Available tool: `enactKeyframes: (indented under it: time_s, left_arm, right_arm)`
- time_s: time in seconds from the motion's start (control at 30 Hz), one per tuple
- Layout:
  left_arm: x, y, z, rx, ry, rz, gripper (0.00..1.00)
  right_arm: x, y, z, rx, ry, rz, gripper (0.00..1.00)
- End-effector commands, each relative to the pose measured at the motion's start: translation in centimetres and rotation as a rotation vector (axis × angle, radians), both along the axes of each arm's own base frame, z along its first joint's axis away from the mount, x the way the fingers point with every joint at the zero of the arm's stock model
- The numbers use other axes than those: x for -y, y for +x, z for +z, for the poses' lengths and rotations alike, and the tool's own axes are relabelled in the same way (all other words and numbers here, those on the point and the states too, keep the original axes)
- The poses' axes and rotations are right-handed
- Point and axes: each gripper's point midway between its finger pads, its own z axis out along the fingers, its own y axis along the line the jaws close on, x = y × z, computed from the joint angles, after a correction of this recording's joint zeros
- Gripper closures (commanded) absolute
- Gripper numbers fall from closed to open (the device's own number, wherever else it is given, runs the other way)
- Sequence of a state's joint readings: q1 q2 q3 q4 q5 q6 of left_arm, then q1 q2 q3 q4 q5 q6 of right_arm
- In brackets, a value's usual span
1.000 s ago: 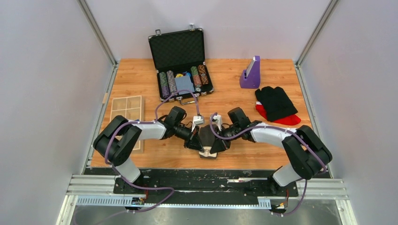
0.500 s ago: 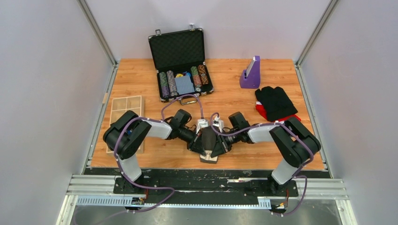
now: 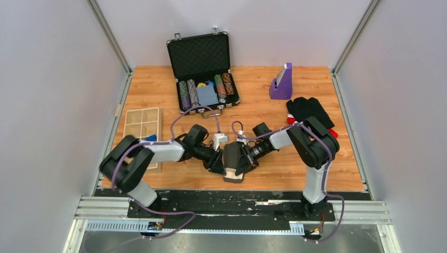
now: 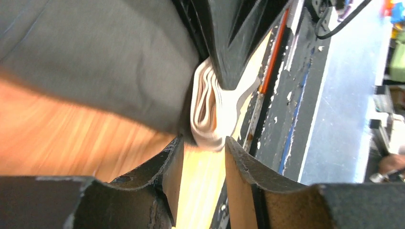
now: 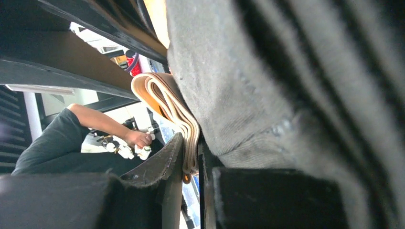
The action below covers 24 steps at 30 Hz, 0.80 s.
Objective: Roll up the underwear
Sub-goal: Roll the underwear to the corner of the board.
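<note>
The underwear is a dark grey cloth with a beige waistband, bunched near the table's front edge between both grippers. My left gripper is at its left side. In the left wrist view the left gripper is open, with the folded waistband just past its fingertips. My right gripper is at the garment's right side. In the right wrist view the right gripper is shut on the layered waistband, with grey cloth filling the right of that view.
An open black poker-chip case stands at the back. A purple holder is at the back right, with a black garment over a red one near it. A wooden tray lies at the left. The table's front edge is close.
The left gripper has opened and the right gripper is still shut on the underwear. The right arm's elbow has swung back and toward the middle; the left arm has shifted slightly.
</note>
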<state>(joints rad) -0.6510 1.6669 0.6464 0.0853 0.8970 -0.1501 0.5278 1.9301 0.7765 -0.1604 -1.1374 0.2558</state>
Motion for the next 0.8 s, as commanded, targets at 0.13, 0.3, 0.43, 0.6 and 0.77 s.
enactKeyframes:
  time_s: [0.13,0.3,0.43,0.6,0.77]
  left_arm:
    - [-3.0,1.2,9.2,0.358,-0.028,0.107,0.46]
    - [-1.6,-1.6,12.0,0.919,-0.148,-0.266,0.42]
    - [-1.5,-2.3,8.2,1.18,-0.127,-0.524,0.41]
    - [-0.4,-2.9,5.9,1.353,-0.135,-0.667,0.4]
    - [0.9,-2.5,3.8,1.405,-0.055,-0.677,0.41]
  right_arm:
    - [0.8,0.2,-5.5,0.018,-0.203,0.018,1.0]
    - [0.6,0.5,-6.3,-0.009,-0.203,0.039,1.0]
    - [0.7,0.6,-6.7,-0.053,-0.2,0.035,1.0]
    - [0.6,0.4,-7.1,-0.097,-0.194,0.043,1.0]
    - [0.6,0.3,-7.0,-0.134,-0.176,0.046,1.0]
